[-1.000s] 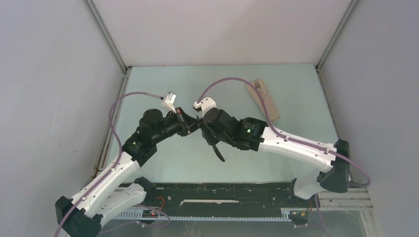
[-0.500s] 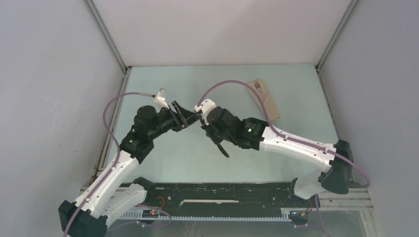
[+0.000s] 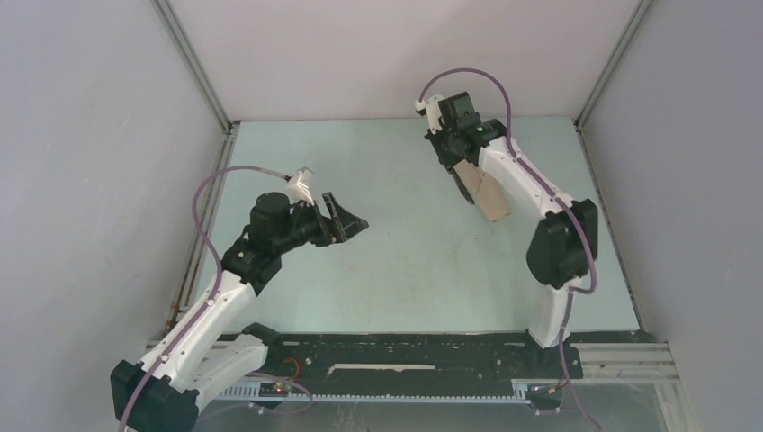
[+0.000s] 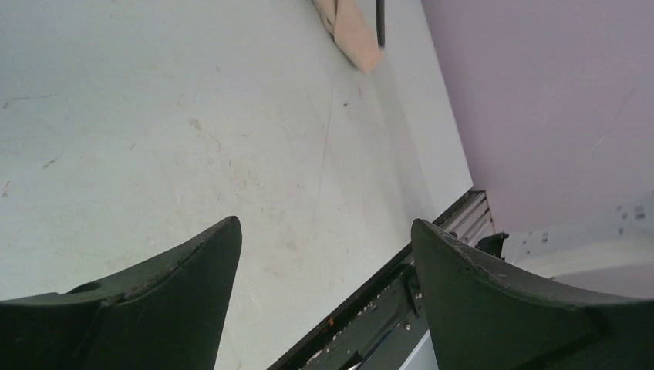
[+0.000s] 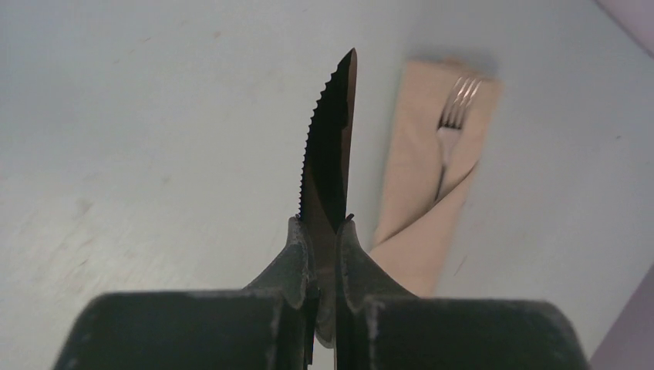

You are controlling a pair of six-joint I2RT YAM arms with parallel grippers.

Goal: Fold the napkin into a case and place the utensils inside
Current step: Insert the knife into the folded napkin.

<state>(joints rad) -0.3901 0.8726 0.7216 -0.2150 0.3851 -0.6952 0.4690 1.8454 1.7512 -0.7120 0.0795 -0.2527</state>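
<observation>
My right gripper [image 5: 324,220] is shut on the black knife [image 5: 330,146], whose serrated blade sticks out ahead of the fingers. In the top view this gripper [image 3: 457,166] hangs at the far right over the near-left edge of the napkin, which is folded into a narrow beige case [image 3: 493,200], with the knife [image 3: 467,191] pointing down beside it. The silver fork [image 5: 451,116] sits tucked in the case [image 5: 432,208], tines showing. My left gripper [image 3: 346,220] is open and empty above the table's left middle; its fingers [image 4: 193,270] stand wide apart, and the case [image 4: 355,35] lies far ahead of them.
Grey walls close in the pale green table [image 3: 396,261] at the back and on both sides. A black rail [image 3: 405,355] with the arm bases runs along the near edge. The right arm's purple cable [image 3: 463,81] loops above its wrist.
My left gripper has opened and stayed near the middle. The right gripper closed on the knife and swung with it from the centre to the case at the far right.
</observation>
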